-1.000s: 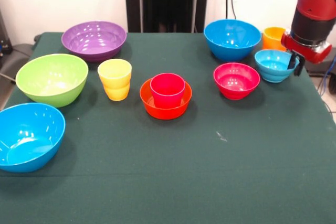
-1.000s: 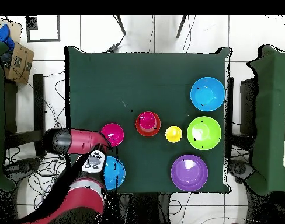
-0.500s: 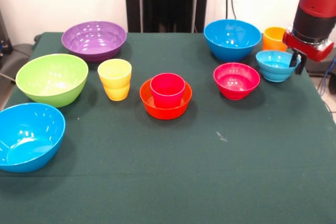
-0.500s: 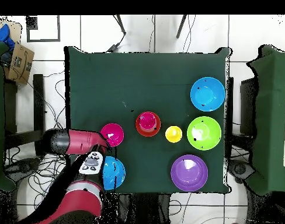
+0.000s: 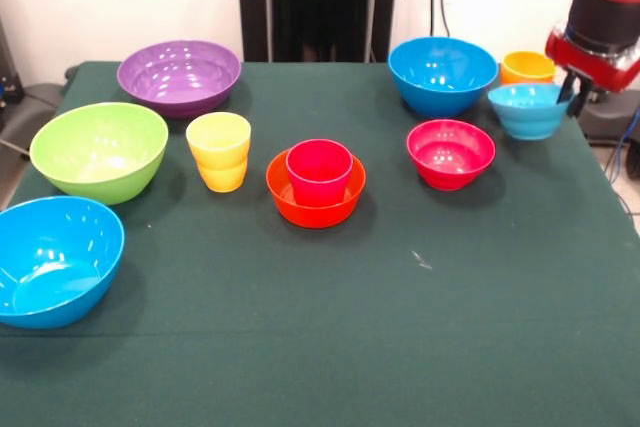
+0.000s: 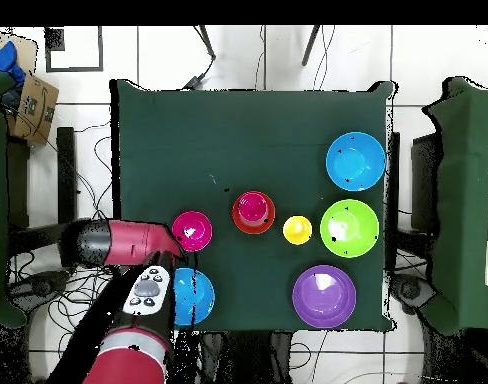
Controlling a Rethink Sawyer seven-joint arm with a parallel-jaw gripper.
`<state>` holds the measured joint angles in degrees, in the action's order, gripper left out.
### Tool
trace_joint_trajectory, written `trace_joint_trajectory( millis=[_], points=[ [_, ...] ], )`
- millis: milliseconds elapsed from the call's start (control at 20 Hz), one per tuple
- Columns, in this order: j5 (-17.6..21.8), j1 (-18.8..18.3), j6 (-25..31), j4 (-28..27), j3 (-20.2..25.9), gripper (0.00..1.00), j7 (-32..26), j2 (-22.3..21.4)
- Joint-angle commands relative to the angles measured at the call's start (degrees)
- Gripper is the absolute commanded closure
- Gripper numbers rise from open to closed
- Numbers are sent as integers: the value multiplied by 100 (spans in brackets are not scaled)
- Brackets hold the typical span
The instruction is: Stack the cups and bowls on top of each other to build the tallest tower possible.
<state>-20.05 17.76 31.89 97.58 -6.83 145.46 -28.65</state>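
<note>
Pincer (image 5: pixel 574 97) is sitting at the upper right of the front frame, one dark finger showing at the right rim of the light blue bowl (image 5: pixel 528 110); it's looking clamped on that rim, and the bowl appears to be riding slightly above the tabletop (image 5: pixel 330 327), though I can't fully confirm the lift. In the overhead view the wrist is covering that spot at lower left, so nothing more from there. Working outward: orange cup (image 5: pixel 526 67) is standing just behind the light blue bowl, a large blue bowl (image 5: pixel 442 74) to its left, red bowl (image 5: pixel 451 153) just below and left of it. Mid-frame, the red-pink cup (image 5: pixel 319 172) is already sitting inside the orange bowl (image 5: pixel 315 190); that's the only nesting done, so the tower is barely starting. Yellow cup (image 5: pixel 219 151) is standing loose beside it on the left. Purple bowl (image 5: pixel 179 76), lime green bowl (image 5: pixel 99 151) and the second blue bowl (image 5: pixel 55 259) are spreading down the left side, all separate. Judging progress: one piece placed, one apparently in hand, seven waiting to be stacked. The light blue bowl is probably heading for the orange-bowl stack at centre.
</note>
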Motion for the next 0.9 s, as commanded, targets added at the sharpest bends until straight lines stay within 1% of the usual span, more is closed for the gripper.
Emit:
trace_joint_trajectory(
  millis=[50, 100, 250, 450, 600, 800, 900],
  points=[
    [531, -123, 1510, -723, -96, 100, 139, -410],
    [633, -152, 1605, -898, -162, 100, 64, -396],
    [811, -335, 1970, -1254, -159, 100, -123, -378],
    [1022, -524, 2841, -1655, -167, 100, -230, -487],
    [1195, -706, 3275, -1834, -145, 100, -462, -620],
    [1456, -1059, 3085, -1665, -91, 100, -940, -782],
    [1556, -1290, 2925, -1484, -25, 100, -1170, -867]
  ],
)
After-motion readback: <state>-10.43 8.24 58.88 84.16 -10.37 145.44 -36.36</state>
